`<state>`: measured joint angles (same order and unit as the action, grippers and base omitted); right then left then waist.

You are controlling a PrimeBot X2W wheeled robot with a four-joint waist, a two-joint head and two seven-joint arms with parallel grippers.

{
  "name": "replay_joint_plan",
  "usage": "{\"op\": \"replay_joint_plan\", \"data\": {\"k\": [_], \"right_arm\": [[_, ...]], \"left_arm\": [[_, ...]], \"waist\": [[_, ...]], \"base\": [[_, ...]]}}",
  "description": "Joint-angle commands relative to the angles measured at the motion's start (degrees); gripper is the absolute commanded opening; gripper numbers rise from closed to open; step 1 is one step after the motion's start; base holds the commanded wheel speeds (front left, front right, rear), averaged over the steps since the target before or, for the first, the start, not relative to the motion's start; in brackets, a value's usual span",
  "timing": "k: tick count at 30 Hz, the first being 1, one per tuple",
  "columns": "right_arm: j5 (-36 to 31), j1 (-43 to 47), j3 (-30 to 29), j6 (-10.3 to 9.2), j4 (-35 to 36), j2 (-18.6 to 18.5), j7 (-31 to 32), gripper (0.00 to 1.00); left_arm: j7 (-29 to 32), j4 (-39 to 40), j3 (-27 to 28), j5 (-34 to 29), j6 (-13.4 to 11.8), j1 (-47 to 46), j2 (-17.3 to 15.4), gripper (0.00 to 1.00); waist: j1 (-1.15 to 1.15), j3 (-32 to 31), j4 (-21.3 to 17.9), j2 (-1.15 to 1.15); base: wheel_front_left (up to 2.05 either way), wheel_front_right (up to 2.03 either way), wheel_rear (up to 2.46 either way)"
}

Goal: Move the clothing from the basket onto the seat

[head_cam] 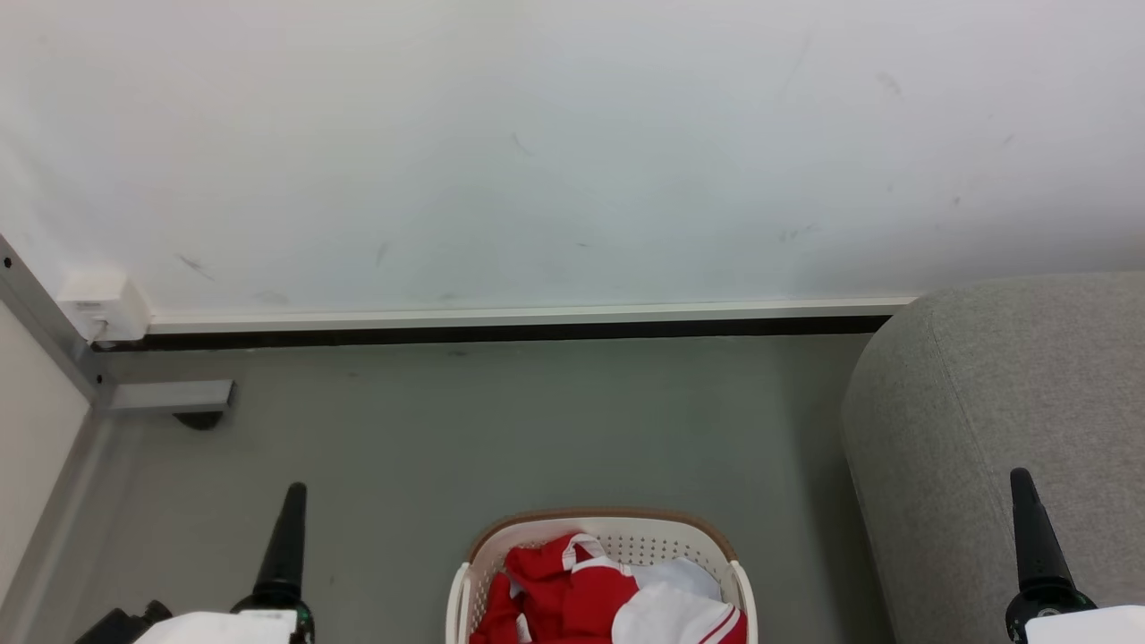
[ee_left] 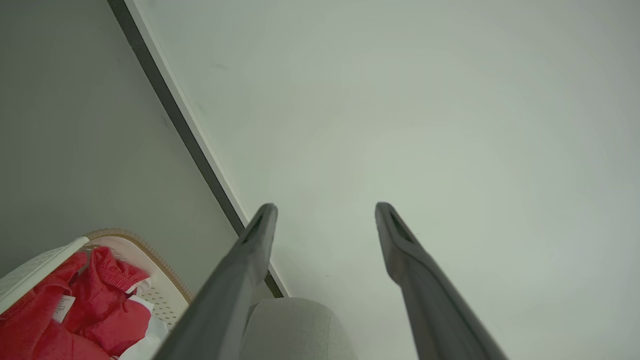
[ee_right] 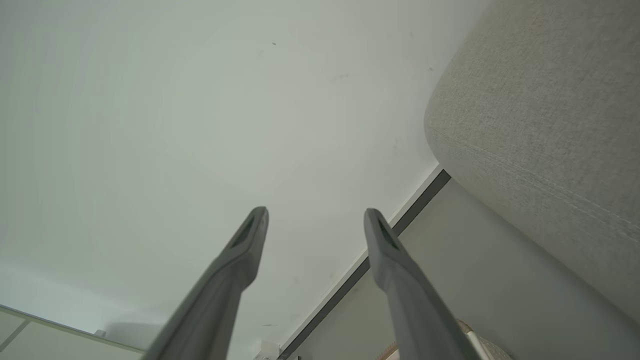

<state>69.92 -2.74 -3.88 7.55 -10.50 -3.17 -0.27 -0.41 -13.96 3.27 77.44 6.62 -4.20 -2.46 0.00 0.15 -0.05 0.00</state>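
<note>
Red clothing (head_cam: 572,595), one crumpled garment with white panels, lies inside the single basket (head_cam: 601,519), which stands on the grey floor (head_cam: 447,429) at the bottom centre of the head view. At the far left, the left gripper (ee_left: 326,210) points toward the white wall (head_cam: 572,161), its two fingers spread apart with nothing between them. Right of the basket, and apart from it, stands the one seat (head_cam: 984,402). Farthest right, the right gripper (ee_right: 316,214) points toward the wall from over the seat, its two fingers likewise parted and holding nothing.
</note>
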Motion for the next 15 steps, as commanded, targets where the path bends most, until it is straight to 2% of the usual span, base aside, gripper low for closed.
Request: {"op": "replay_joint_plan", "data": {"k": [1, 15], "right_arm": [[-4.0, -0.2, 0.6, -0.03, 1.8, -0.9, -0.9, 1.0], [-20.9, 1.2, 2.9, -0.04, 2.8, -3.3, -3.8, 1.0]], "left_arm": [[-0.8, 1.4, -0.2, -3.8, -0.3, -0.2, -0.4, 1.0], [-3.6, 3.7, -1.9, -21.3, -1.4, 0.8, -0.4, 1.0]], "waist": [[0.0, 0.0, 0.0, 0.0], [0.0, -0.1, 0.0, 0.0]], "base": [[0.0, 0.0, 0.0], [0.0, 0.0, 0.0]]}}
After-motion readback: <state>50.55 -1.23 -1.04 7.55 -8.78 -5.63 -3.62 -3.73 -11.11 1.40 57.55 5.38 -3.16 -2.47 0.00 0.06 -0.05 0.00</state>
